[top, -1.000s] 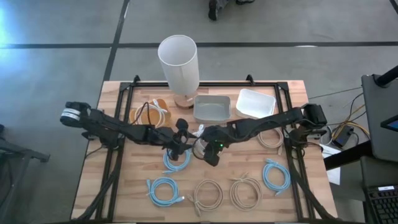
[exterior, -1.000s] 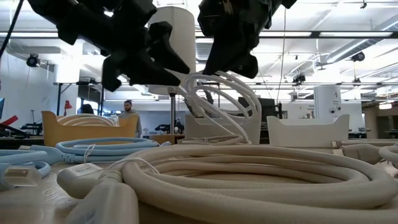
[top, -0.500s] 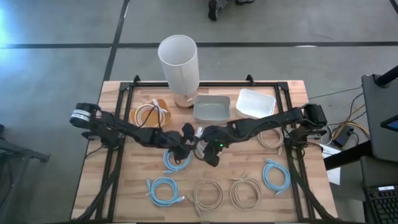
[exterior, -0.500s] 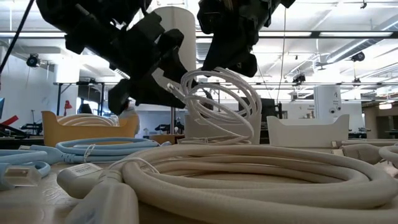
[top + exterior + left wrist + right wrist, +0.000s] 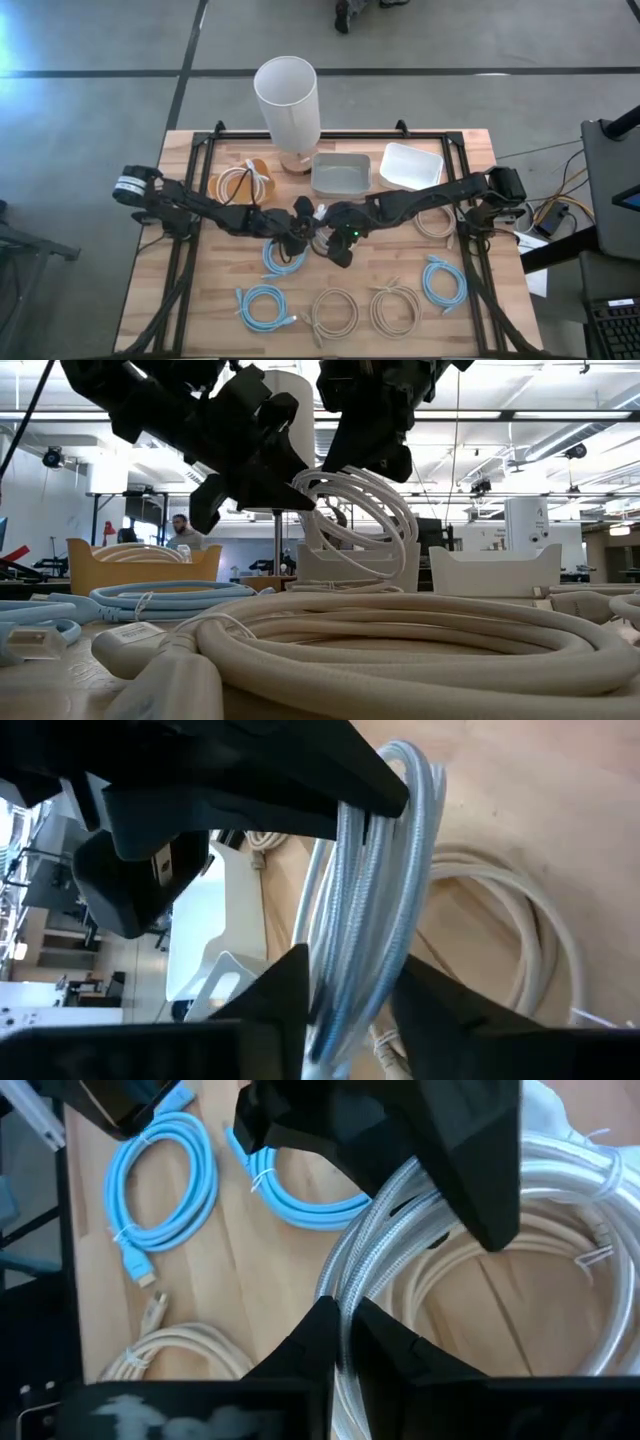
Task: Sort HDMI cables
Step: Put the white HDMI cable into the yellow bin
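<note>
Wooden tabletop (image 5: 200, 300) in a big open workshop, concrete floor around it, a person far off in the background at low view. Landmark: the grey tray (image 5: 340, 175), sitting beside a tall white cylinder (image 5: 288, 100).

Both arms meet just in front of the grey tray, mid-table. The right gripper (image 5: 328, 240) is clenched on a white cable coil (image 5: 365, 510), holding it up off the wood; its fingers pinch the strands in the right wrist view (image 5: 340, 1320). The left gripper (image 5: 300, 222) reaches in from the orange-tray side and has its fingers around the same coil (image 5: 375, 910). Looks like a handover, but I cannot tell whether the left one has actually clamped yet or is only straddling the strands.

Progress, as I judge it: early. One coil lies in the orange tray (image 5: 222, 188), on the far side of the cylinder's base from the grey tray. Grey tray and white tray (image 5: 410, 165) look bare. Still loose on the wood in front of the grey tray: three light blue coils (image 5: 285, 258), (image 5: 262, 305), (image 5: 443, 280), two beige coils at the front edge (image 5: 335, 312), (image 5: 395, 308), and one beige coil (image 5: 435, 220) below the white tray and another under the grippers. So one sorted, one in the air, seven waiting.
</note>
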Action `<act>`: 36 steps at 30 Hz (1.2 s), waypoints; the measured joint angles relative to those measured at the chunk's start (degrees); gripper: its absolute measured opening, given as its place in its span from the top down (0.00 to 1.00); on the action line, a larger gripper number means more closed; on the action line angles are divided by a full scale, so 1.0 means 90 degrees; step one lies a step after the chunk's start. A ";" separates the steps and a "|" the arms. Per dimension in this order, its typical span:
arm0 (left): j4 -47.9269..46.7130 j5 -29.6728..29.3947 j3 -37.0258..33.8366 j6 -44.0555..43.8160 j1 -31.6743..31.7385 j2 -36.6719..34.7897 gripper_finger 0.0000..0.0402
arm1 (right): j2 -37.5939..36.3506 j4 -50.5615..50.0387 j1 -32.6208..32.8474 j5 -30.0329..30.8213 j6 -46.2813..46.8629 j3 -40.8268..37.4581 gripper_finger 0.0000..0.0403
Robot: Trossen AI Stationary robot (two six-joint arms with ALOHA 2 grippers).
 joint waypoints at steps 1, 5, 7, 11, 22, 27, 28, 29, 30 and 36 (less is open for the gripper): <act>-0.0056 -0.0002 0.0000 0.0000 0.0002 0.0000 0.77 | 0.0007 0.0000 0.0002 0.0093 0.0000 0.0000 0.90; -0.0444 0.0054 0.0000 -0.0024 -0.0001 0.0000 0.90 | 0.0022 0.0000 -0.0003 0.0219 -0.0005 0.0000 0.84; -0.0528 0.0056 -0.0002 -0.0084 -0.0001 0.0000 0.93 | 0.0022 -0.0002 -0.0017 0.0224 -0.0005 0.0000 0.81; -0.0523 0.0042 -0.0012 -0.0347 -0.0001 0.0000 0.94 | 0.0022 -0.0004 -0.0018 0.0224 -0.0029 0.0000 0.77; -0.0887 -0.1117 -0.0012 -0.0888 -0.0446 -0.0021 0.97 | -0.0267 -0.0257 0.0066 0.0495 -0.0700 0.0017 0.70; -0.1158 -0.3233 0.0000 -0.0867 -0.0928 -0.0282 0.95 | -0.0513 -0.0259 0.0104 0.0718 -0.0921 0.0017 0.69; -0.1420 -0.3542 0.0029 -0.0841 -0.1035 -0.0383 0.95 | -0.0549 -0.0257 0.0113 0.0794 -0.0967 0.0017 0.69; -0.1723 -0.3802 0.0072 -0.0872 -0.1131 -0.0498 0.95 | -0.0571 -0.0249 0.0123 0.0872 -0.1033 0.0017 0.69; -0.1993 -0.3980 0.0131 -0.1007 -0.1227 -0.0633 0.96 | -0.0604 -0.0273 0.0127 0.0899 -0.1121 0.0014 0.70; -0.3840 -0.4068 0.0757 -0.3028 -0.1603 -0.1744 0.97 | -0.0638 -0.0304 0.0129 0.0918 -0.1219 0.0010 0.70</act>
